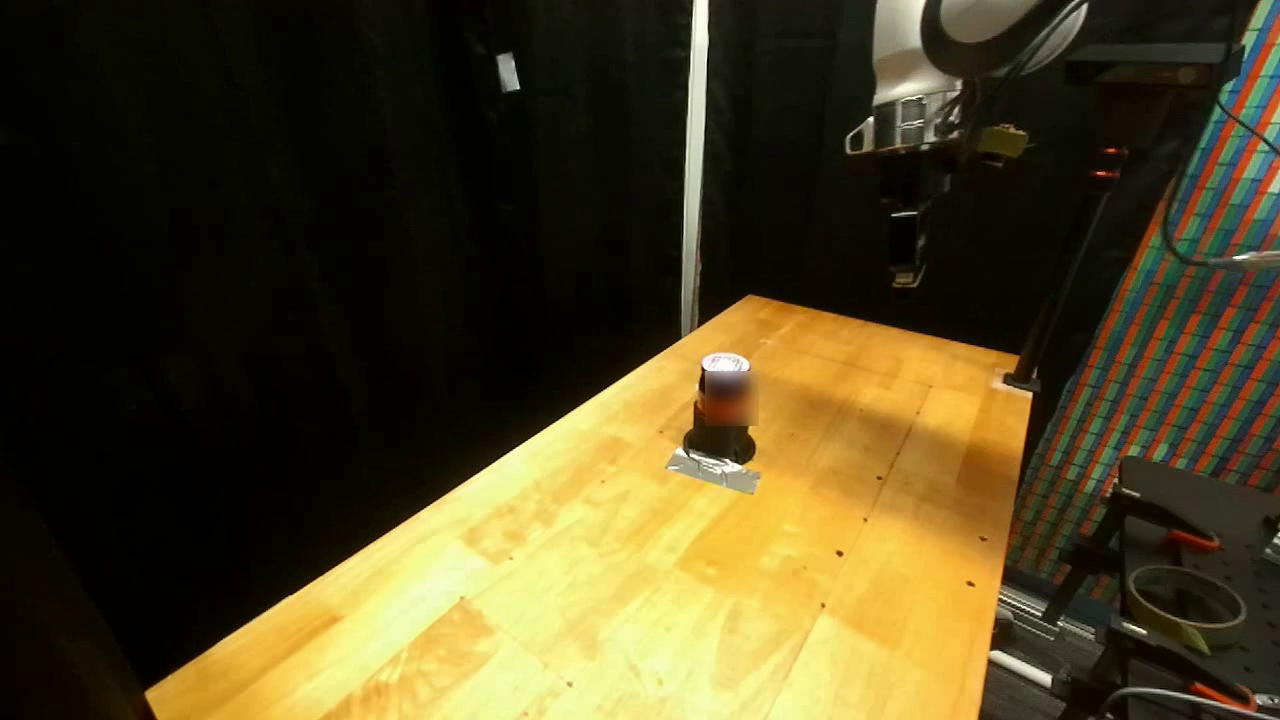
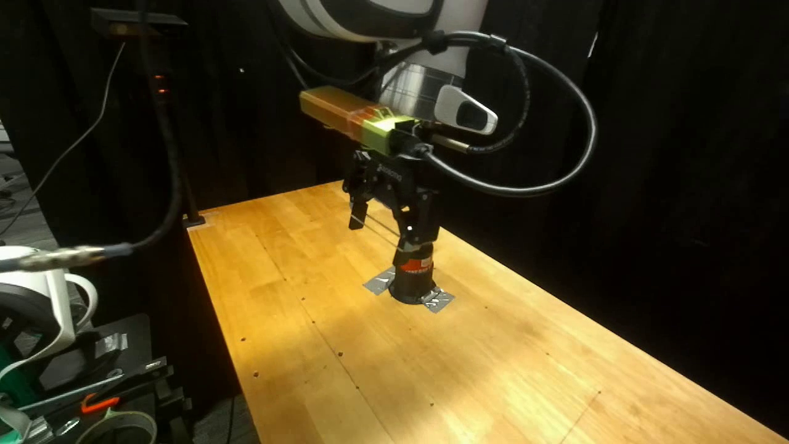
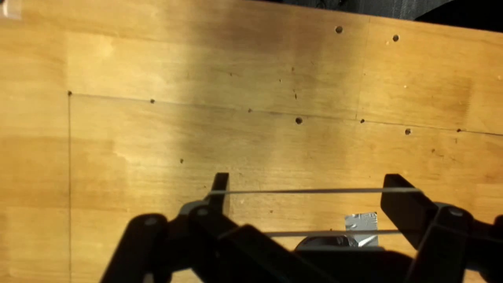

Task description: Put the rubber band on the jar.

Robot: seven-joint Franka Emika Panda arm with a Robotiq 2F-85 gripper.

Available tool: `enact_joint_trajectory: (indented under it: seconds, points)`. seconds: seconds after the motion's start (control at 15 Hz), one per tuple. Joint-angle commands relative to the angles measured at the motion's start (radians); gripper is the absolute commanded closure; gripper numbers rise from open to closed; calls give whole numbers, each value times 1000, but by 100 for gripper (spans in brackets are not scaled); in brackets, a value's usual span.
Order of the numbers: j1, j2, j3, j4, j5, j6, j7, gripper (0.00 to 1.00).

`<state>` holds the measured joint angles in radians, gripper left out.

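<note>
- In an exterior view, there's the jar point(image 1: 718, 408), standing upright on the table point(image 1: 640, 580), pale printed top facing up, orange-red round its middle, a blurred patch lying over part of it
- Right at its foot, a patch of silver tape point(image 1: 722, 474) lies flat on the wood, touching the dark base
- Higher up hangs the end effector point(image 1: 906, 272), well apart from the jar and seen edge-on, so this angle alone can't settle how it stands
- Off to the side, a bright striped curtain point(image 1: 1180, 340), and a roll of tape point(image 1: 1160, 628) on a black shelf point(image 1: 1225, 485)
- Over to the wrist view, and this is clear: 2 fingers point(image 3: 404, 204) spread wide, the rubber band point(image 3: 306, 191) stretched taut between them in 2 pale strands
- Low down there, a dark curved edge shows just beside silver tape; how much of it is the jar, I cannot tell
- In an exterior view, a yellow-green and orange housing point(image 2: 345, 116) rides on the wrist, a dark cable point(image 2: 524, 192) looping wide beside it
- The fingers stand apart from this angle too, a strand of the rubber band crossing the gap
- A finger covers the jar's upper part along this line of sight, the jar upright between 2 silver patches, its orange-red label in plain sight
</note>
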<state>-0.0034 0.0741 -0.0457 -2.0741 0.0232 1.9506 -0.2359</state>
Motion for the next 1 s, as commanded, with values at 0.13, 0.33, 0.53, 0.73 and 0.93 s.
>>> enact_joint_trajectory:
  seconds: [0.13,0.33,0.53,0.73,0.93]
  points:
    - [14,305,72,360,17,-68,-15,0]
    - [26,442,104,519,29,-84,18,0]
    - [36,565,127,674,46,-122,37,0]
    - [54,677,131,825,33,-158,64,0]
    - [68,776,130,968,31,-209,85,0]
